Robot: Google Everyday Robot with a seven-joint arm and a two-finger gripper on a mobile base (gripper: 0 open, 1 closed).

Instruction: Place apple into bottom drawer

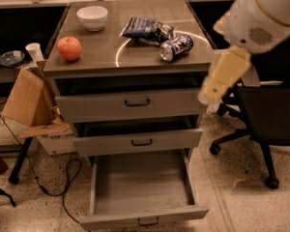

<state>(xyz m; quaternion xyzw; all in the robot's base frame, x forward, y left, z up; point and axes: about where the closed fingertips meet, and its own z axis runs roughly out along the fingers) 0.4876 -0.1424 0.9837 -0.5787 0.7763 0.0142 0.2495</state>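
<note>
The bottom drawer (140,187) stands pulled out, below the pincer and off to its left. The pincer (211,88) hangs beside the right edge of the cabinet (135,59), well apart from the fruit; it is open. The can (176,47) and chip bag (147,29) lie just beyond it. The apple (69,48) sits far to its left, near the top's edge. Reaching across, the arm may sweep the can, or nudge the round apple so it rolls off
</note>
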